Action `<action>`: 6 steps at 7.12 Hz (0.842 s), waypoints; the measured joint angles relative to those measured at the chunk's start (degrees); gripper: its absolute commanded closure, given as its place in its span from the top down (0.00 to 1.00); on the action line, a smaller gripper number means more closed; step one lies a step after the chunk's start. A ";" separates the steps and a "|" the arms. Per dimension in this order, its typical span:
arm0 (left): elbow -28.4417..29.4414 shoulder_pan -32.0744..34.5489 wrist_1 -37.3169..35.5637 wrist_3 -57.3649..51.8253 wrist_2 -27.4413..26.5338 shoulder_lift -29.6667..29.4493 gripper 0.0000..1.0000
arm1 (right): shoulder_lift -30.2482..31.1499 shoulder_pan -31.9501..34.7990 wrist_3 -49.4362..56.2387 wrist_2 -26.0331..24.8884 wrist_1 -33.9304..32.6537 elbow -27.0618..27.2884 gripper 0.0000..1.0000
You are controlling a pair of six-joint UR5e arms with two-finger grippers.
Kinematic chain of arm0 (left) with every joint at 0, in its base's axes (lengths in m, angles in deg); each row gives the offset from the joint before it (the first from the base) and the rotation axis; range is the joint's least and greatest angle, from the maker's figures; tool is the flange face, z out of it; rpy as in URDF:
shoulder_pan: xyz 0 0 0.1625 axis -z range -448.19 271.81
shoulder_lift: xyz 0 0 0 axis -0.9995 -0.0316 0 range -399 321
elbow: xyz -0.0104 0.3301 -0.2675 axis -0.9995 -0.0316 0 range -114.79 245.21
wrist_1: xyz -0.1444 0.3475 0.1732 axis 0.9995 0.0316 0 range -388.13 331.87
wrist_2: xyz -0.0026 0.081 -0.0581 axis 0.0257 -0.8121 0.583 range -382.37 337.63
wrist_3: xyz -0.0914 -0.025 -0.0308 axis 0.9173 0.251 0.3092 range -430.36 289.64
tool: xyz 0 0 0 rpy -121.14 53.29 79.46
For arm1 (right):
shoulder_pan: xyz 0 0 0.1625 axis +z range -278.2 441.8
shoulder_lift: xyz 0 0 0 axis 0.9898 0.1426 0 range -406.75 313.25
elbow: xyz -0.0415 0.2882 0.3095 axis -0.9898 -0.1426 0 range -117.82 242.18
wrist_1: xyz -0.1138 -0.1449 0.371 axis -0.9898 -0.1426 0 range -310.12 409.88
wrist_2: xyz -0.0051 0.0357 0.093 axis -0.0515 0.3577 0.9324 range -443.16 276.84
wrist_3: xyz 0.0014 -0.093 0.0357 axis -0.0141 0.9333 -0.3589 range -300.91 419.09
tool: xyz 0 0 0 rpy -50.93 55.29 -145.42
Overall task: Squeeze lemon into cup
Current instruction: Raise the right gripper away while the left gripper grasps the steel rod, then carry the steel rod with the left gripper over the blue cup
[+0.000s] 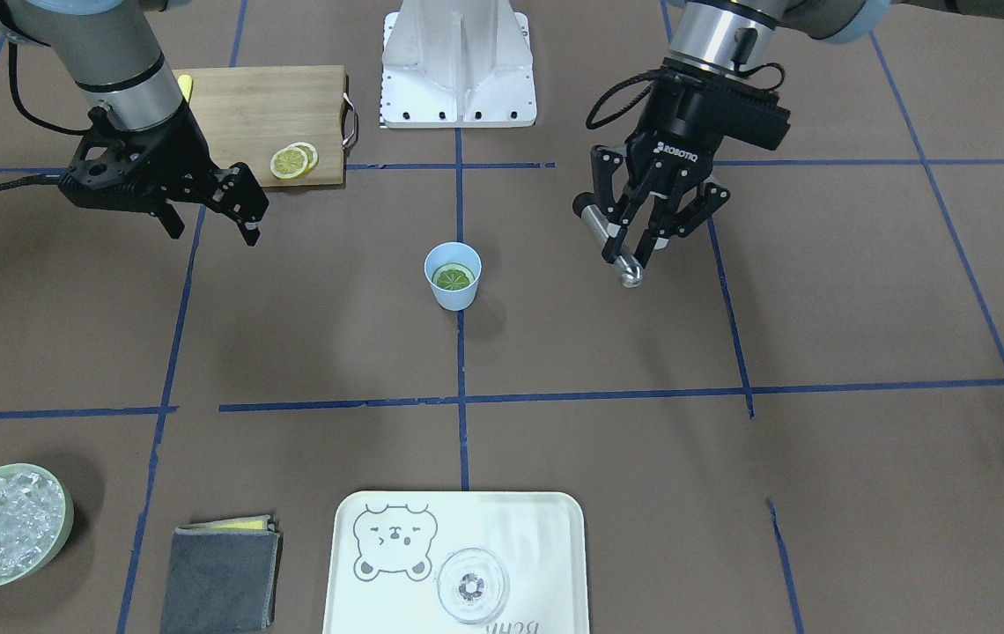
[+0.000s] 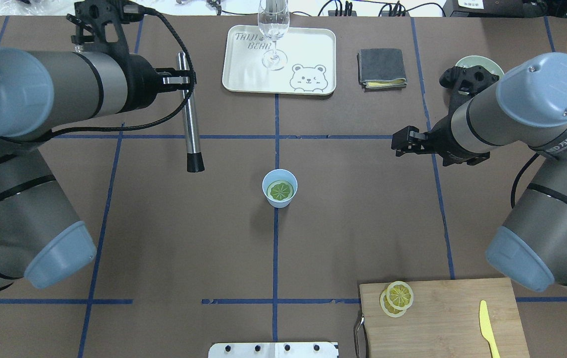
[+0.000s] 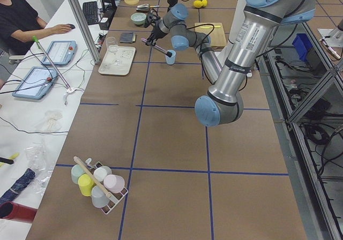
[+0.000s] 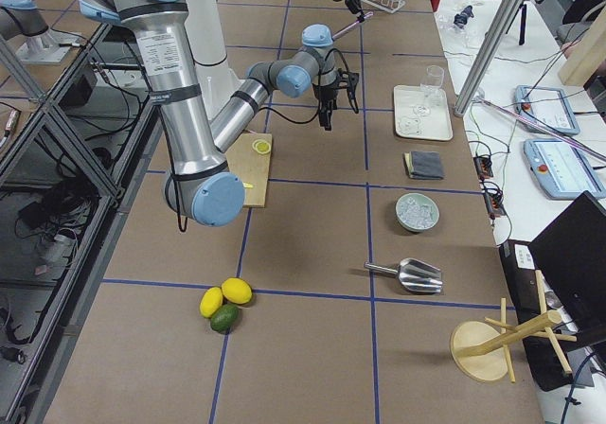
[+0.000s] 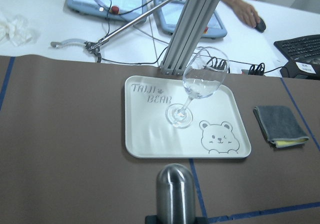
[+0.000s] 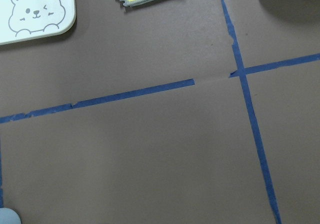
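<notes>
The light-blue cup stands at the table's middle and also shows in the overhead view. One lemon slice lies flat inside it. Two more slices overlap on the wooden cutting board. My left gripper is shut on a metal rod with a black tip and holds it above the table, to the cup's side; the rod's end shows in the left wrist view. My right gripper is open and empty, in the air between board and grey cloth.
A white bear tray holds a clear stemmed glass. A grey folded cloth and a pale-green bowl of ice lie beside it. A yellow toy knife lies on the board. The robot base stands behind the cup.
</notes>
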 measured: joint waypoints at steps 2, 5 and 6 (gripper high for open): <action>1.25 -2.75 2.98 -5.55 -7.48 -4.66 0.00 | 1.78 1.85 1.13 0.94 0.00 0.27 1.00; 7.85 -20.12 13.62 -6.57 -43.42 -6.02 0.00 | 5.08 3.44 3.89 1.41 0.00 1.46 1.00; 12.16 -22.07 18.19 -6.70 -47.19 -6.47 0.00 | 5.50 3.50 4.02 1.43 0.02 1.57 1.00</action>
